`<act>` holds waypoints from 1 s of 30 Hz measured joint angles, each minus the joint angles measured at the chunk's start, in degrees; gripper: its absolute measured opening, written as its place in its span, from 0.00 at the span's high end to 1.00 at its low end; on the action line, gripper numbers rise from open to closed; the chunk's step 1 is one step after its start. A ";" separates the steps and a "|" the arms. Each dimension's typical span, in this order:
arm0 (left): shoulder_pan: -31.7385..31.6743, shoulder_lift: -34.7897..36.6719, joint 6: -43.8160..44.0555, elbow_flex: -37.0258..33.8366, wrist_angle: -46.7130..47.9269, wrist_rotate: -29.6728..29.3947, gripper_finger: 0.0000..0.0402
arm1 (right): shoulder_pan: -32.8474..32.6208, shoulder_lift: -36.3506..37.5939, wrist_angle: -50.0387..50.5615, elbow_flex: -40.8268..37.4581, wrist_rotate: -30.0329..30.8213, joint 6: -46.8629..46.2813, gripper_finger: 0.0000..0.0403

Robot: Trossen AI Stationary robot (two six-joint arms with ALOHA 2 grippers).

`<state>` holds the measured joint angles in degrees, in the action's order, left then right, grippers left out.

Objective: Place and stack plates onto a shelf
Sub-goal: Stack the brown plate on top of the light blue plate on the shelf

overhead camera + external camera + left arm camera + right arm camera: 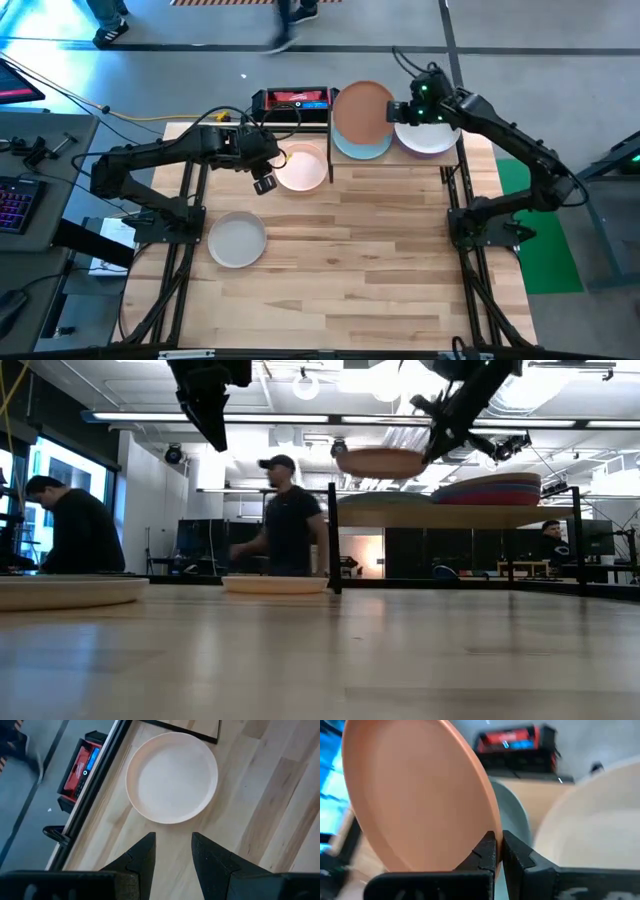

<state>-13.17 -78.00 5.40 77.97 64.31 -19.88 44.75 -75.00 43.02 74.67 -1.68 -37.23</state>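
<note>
My right gripper (499, 845) is shut on a salmon-brown plate (362, 110), which hangs above the left half of the shelf (450, 516). Under it a teal plate (362, 150) lies on the shelf board. On the shelf's right half stands a stack of plates (487, 490) with a cream one (590, 820) on top. A pale pink plate (171, 777) lies flat on the table left of the shelf, and a grey plate (237, 240) lies nearer the left edge. My left gripper (173, 845) hovers open above the table, just short of the pink plate. My right gripper pinches the salmon-brown plate's rim (487, 832) between its two fingers, on the side that faces the stack. The fingers come from the table's right, slanting down. The plate is lifted clear above the teal plate and stays close to level (380, 461).
A red and black box (292, 99) sits just past the table's far edge. A black shelf post (332, 535) stands between the pink plate and the shelf. People move in the room behind. Bare wood stretches over the table's near half (380, 280).
</note>
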 joint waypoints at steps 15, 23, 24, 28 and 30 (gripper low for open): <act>0.00 0.00 3.29 0.00 -0.98 2.22 0.71 | 0.00 -5.36 4.49 -0.02 -0.25 2.75 1.00; 0.00 0.00 3.38 0.00 -0.97 2.25 0.71 | 0.00 -6.06 4.31 -0.02 -0.06 2.64 1.00; 0.00 0.00 3.38 0.00 -0.96 2.25 0.71 | 0.00 -6.06 4.31 -0.02 -0.06 2.64 1.00; 0.00 0.00 3.31 0.00 -0.96 2.23 0.71 | 0.00 -6.06 4.31 -0.02 -0.06 2.68 1.00; 0.00 0.00 2.79 0.00 -0.94 2.23 0.71 | 0.00 -6.06 4.31 -0.02 -0.06 2.70 1.00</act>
<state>-13.17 -78.00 8.19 77.97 63.37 -17.65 44.75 -81.06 47.33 74.65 -1.74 -34.52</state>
